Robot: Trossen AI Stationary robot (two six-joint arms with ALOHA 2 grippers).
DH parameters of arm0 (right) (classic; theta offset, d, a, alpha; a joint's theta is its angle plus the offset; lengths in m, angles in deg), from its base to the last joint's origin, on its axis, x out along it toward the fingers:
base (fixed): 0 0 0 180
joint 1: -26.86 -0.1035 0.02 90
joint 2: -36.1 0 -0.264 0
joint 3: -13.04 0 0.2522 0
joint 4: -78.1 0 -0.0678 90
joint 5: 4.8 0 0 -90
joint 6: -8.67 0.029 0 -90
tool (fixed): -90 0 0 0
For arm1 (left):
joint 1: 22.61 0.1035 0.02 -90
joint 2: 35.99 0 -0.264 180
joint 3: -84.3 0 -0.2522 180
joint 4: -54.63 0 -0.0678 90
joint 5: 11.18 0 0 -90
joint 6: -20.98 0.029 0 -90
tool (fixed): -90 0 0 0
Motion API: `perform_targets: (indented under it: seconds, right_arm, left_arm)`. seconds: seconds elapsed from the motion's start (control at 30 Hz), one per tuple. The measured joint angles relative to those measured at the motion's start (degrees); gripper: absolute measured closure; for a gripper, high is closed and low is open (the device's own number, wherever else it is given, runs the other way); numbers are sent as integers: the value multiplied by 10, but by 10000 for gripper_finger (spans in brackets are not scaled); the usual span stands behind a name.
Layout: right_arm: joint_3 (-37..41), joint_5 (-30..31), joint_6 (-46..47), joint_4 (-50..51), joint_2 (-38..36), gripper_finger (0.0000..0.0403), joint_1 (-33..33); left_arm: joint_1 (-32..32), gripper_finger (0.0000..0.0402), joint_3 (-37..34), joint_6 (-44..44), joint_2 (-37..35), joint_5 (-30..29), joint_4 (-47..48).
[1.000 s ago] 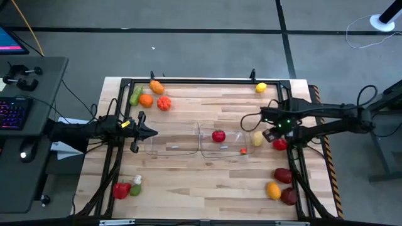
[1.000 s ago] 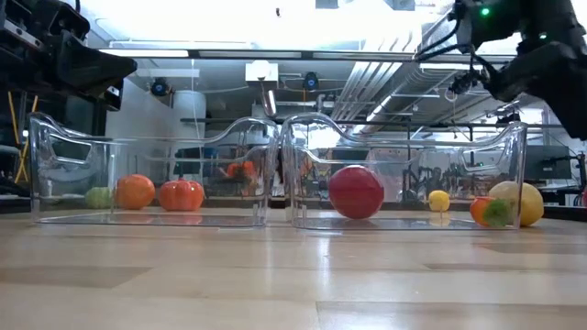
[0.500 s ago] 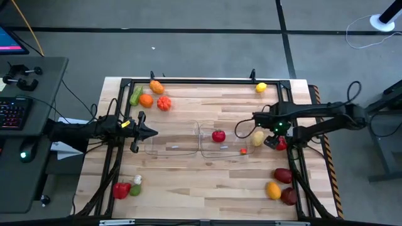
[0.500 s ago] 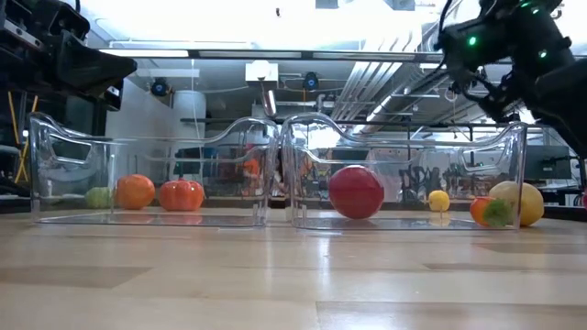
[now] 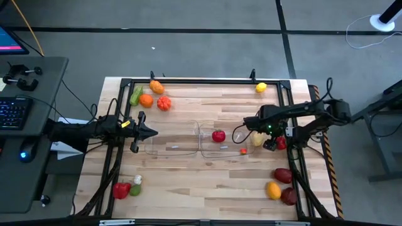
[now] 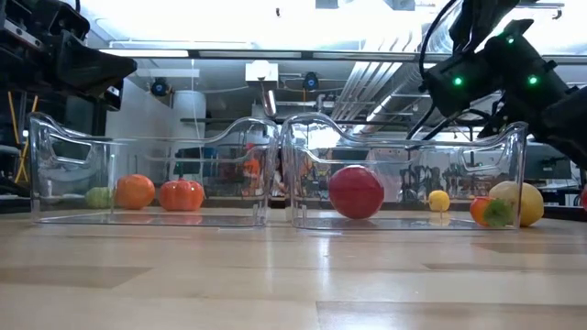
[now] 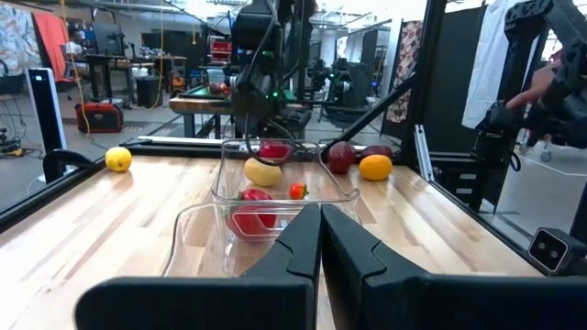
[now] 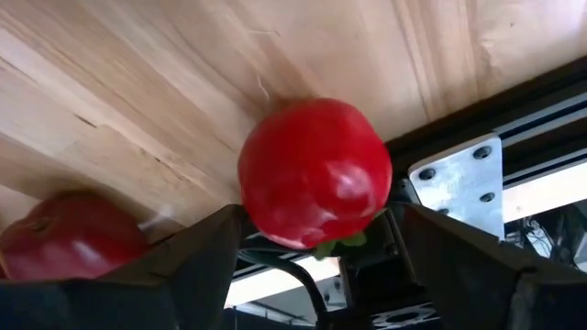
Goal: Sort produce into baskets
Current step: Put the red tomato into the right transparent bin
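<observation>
The right tool partly hides a red fruit at the table's edge.

1. Two dark, slender arms of matte black tube segments, one on each side of the table.
2. Left gripper: black, smooth, wedge-shaped fingers with angular facets.
3. Right gripper: broad black finger blocks, edges slightly bevelled.
4. Black cable looping free by the right wrist (thin, curved).
5. Small green lights glowing on the right arm's wrist housing.
6. Yellow marking on the left arm's wrist.
</observation>
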Motion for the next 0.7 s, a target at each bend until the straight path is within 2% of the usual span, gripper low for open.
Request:
perform_targets:
  seconds: [0.57,0.7]
  right_arm:
    - [-3,-21,-28,16,-61,104,0]
    - [-3,-24,-38,13,-61,85,0]
  left_arm:
    - [0,401,0,0,0,0,0]
    - [0,401,0,0,0,0,0]
